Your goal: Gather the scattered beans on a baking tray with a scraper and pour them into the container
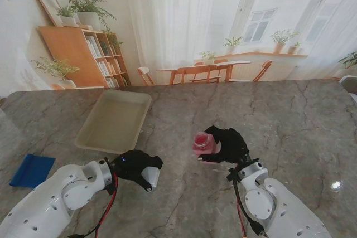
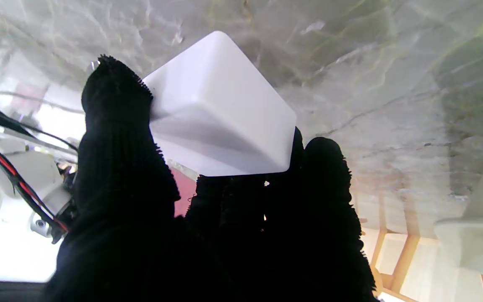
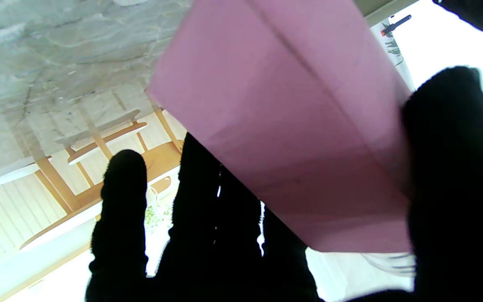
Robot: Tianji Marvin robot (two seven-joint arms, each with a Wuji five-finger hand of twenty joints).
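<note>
A pale baking tray [image 1: 96, 137] lies on the marble table, far left of centre; no beans can be made out on it. The blue scraper [image 1: 32, 170] lies flat at the left edge, touched by neither hand. My left hand [image 1: 135, 165], in a black glove, is shut on a small white container [image 1: 152, 177] just nearer to me than the tray. In the left wrist view the white container [image 2: 220, 113] sits between the gloved fingers [image 2: 115, 138]. My right hand [image 1: 227, 144] is shut on a pink container [image 1: 203, 144], held off the table. The pink container [image 3: 292, 121] fills the right wrist view.
The marble table [image 1: 301, 132] stretches wide to the right and far side. Beyond its far edge stand a wooden bookshelf [image 1: 83, 54], chairs and a small dining table [image 1: 203, 71].
</note>
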